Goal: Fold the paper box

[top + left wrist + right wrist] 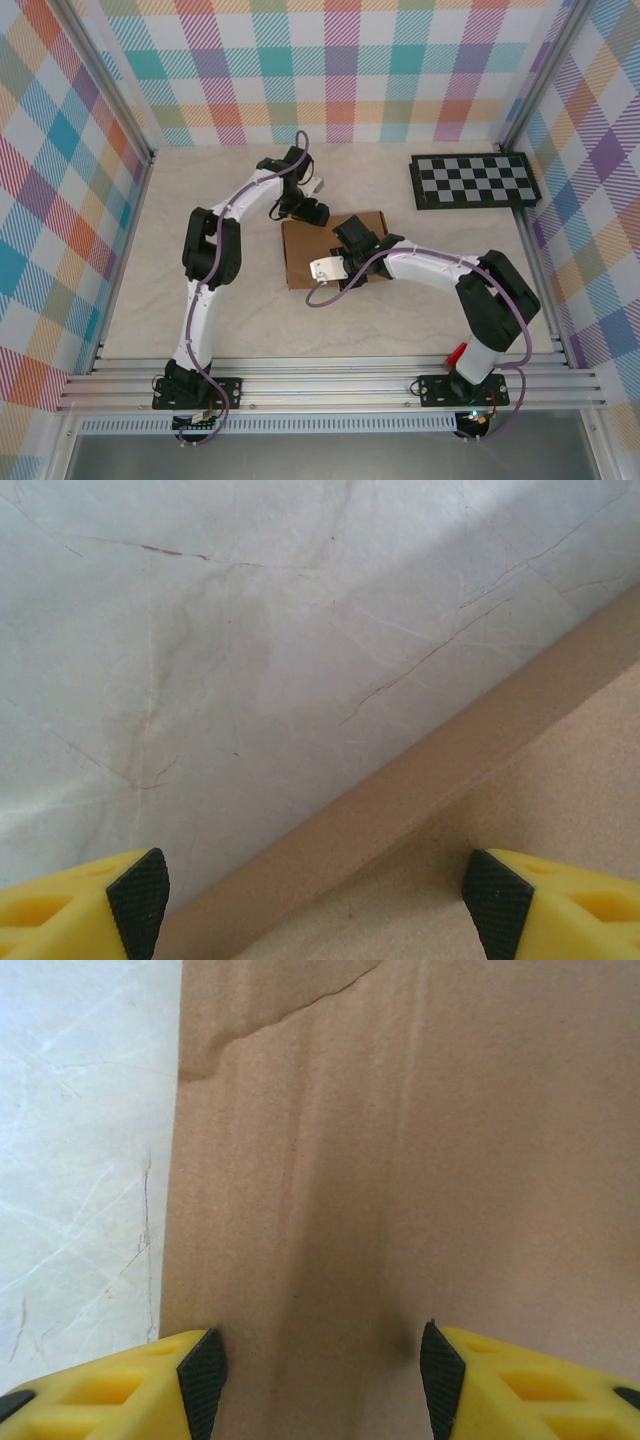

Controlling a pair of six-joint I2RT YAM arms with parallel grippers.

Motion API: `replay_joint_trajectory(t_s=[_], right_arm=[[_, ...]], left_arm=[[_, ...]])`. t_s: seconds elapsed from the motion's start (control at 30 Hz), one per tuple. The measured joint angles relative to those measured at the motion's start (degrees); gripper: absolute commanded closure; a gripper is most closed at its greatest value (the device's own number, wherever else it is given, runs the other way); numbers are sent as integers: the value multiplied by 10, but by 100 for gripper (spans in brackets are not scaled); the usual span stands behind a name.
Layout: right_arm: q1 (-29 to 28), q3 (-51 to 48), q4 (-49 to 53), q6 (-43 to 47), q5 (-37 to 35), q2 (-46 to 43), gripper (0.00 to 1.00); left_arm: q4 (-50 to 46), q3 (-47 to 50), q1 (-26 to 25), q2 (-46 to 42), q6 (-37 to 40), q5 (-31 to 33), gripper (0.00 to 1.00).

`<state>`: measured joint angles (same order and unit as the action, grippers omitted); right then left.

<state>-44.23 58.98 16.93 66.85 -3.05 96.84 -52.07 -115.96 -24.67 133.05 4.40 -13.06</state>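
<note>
The left pincer stands spread wide, pinching nothing. Directly beneath it runs one edge of the plain brown, flat rectangular cardboard paper box, and the pale, veined marble-look bench stretches ahead of it and to its left. The right pincer is spread too, its black pads apart just above the box's top face and holding nothing. A torn-looking crease crosses the cardboard ahead of it, and bare bench lies to its left. Well to the right of both pincers lies a flat black-and-white checkerboard panel.
</note>
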Motion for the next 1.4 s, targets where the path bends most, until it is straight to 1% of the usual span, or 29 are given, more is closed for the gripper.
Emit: replay_joint_trajectory(t_s=[0.27, 0.5, 0.67, 0.73, 0.93, 0.97, 1.07, 1.2, 1.27, 1.4], right_arm=[[-13, -47, -99, 18, -55, 0, 42], [-13, -66, -136, 26, -75, -3, 42], [-13, -69, -141, 23, -78, -7, 41], [-13, -69, -134, 13, -78, -16, 39], [-13, -69, -139, -26, -73, -82, 37], [-14, -67, -136, -33, -70, -92, 35], [-28, -53, -128, -62, -57, -105, 34], [-66, -21, -121, -105, -33, -92, 34], [-85, 0, -127, -115, -26, -69, 34], [-106, 30, -135, -120, -18, -5, 34]], left_arm=[[17, 9, 5, -2, -3, -12, 19], [26, 10, 6, -2, -3, -10, 19], [27, 10, 6, -2, -3, -8, 19], [27, 10, 6, -2, -3, -8, 19], [26, 10, 6, -2, -5, -7, 19], [26, 9, 6, -2, -5, -6, 19], [25, 7, 6, -1, -6, -6, 19], [20, 2, 6, 2, -8, -6, 19], [14, -2, 6, 5, -10, -6, 19], [10, -5, 6, 6, -14, -6, 19]])
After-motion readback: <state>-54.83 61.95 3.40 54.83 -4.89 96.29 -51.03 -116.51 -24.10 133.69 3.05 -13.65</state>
